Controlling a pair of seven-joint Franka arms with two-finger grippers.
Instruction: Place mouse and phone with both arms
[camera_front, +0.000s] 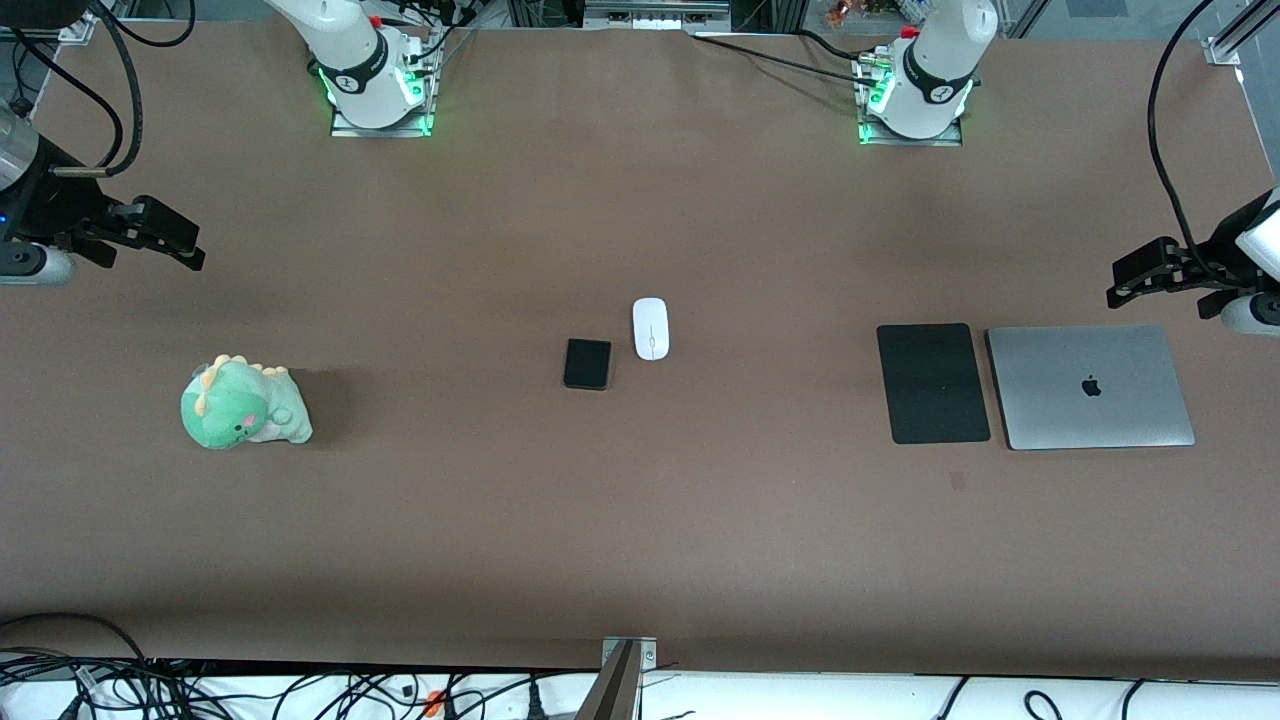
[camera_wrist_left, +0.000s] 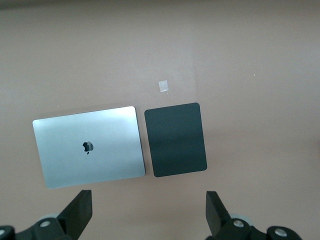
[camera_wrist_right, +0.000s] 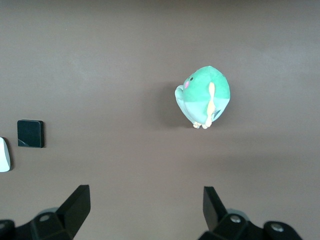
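Observation:
The white oval mouse (camera_front: 650, 328) lies at the middle of the table. The small black phone (camera_front: 587, 363) lies beside it, slightly nearer the front camera, toward the right arm's end. Both also show at the edge of the right wrist view, the phone (camera_wrist_right: 30, 133) and part of the mouse (camera_wrist_right: 3, 154). My right gripper (camera_front: 185, 245) hangs open and empty over bare table at the right arm's end; its open jaws show in its wrist view (camera_wrist_right: 145, 205). My left gripper (camera_front: 1125, 280) hangs open and empty over bare table at the left arm's end, and it shows in its wrist view (camera_wrist_left: 148, 210).
A flat black mouse pad (camera_front: 932, 382) and a closed silver laptop (camera_front: 1090, 385) lie side by side toward the left arm's end; both show in the left wrist view, the pad (camera_wrist_left: 175, 139) and the laptop (camera_wrist_left: 90, 146). A green plush dinosaur (camera_front: 243, 403) sits toward the right arm's end.

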